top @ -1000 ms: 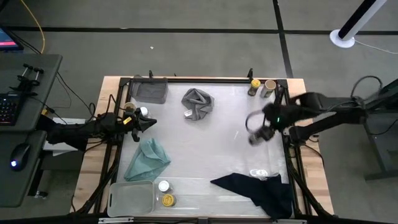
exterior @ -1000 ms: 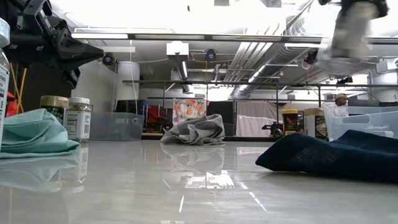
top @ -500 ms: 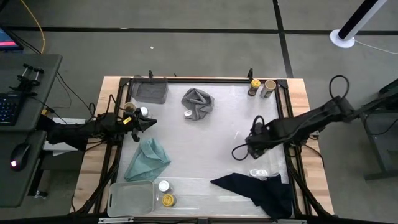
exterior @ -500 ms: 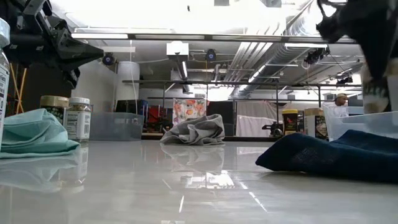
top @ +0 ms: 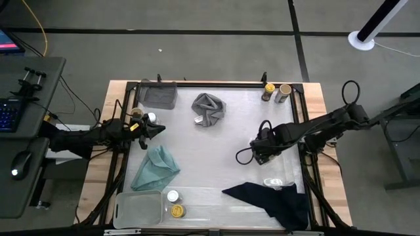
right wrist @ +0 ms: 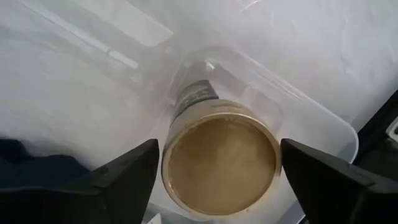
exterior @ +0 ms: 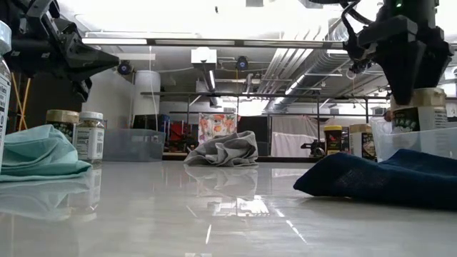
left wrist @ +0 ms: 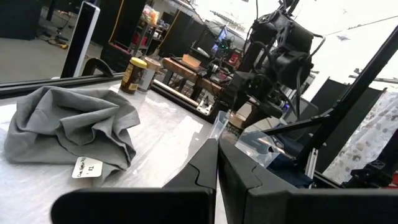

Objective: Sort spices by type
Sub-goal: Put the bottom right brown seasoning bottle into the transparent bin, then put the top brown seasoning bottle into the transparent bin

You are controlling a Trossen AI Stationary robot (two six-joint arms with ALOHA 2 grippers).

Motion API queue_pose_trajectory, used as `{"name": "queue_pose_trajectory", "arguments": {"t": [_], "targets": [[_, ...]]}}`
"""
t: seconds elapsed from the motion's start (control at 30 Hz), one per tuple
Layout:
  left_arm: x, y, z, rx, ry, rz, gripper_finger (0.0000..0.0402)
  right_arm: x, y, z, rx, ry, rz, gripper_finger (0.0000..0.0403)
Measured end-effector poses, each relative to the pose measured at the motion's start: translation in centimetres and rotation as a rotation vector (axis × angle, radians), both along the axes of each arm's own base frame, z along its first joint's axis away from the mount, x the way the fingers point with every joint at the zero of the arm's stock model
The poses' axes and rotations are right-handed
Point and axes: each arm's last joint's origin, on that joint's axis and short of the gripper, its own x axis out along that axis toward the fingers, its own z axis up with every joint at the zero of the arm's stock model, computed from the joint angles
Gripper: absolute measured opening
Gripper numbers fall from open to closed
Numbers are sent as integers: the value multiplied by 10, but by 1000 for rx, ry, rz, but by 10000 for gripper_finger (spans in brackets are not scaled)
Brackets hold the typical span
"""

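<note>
White table point(top: 216, 164): worktop; the navy cloth point(top: 275, 200) at its near right corner is the landmark here.
Right arm: over the last second it has swung in from farther beyond the navy cloth and dropped low. This looks like the put-down stage of one sorting move.
Right gripper point(top: 261, 149): just beyond the navy cloth. Its fingers are opening on both sides of a jar, so I judge it is being released.
Left gripper point(top: 157, 130): well apart from the navy cloth, at the opposite side of the table. Fingers are together, holding nothing; it waits.
Clear tray point(exterior: 421, 143): touching the navy cloth, partly under it, with the carried jar in its open compartment.
Carried jar point(right wrist: 217, 162): tan-brown top, dark label. It appears to stand in the tray rather than hang over it.
Other jars: two point(top: 275, 91) at the corner far beyond the navy cloth, two point(top: 143, 116) by the left gripper, and two point(top: 174, 203) level with the navy cloth, well to its side.
Writing: a white tag point(left wrist: 86, 167) on the grey cloth point(left wrist: 68, 127) carries dark print too small to read. No jar label or brand is legible.
</note>
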Motion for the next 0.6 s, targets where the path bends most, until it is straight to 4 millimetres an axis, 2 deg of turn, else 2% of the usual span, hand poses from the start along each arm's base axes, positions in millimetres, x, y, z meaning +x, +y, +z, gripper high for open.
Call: {"name": "queue_pose_trajectory", "arguments": {"t": [0.13,0.33,0.47,0.6], "targets": [[0,0,0,0,-1,0,1,-6,-1,11,56,-3,-7,334],[0,0,0,0,0,0,1,-10,-9,53,12,-77,-44,335],[0,0,0,0,0,0,1,-6,-35,72,-133,-161,-234,336],[0,0,0,0,0,0,1,-10,-81,69,-298,-129,-435,336]]}}
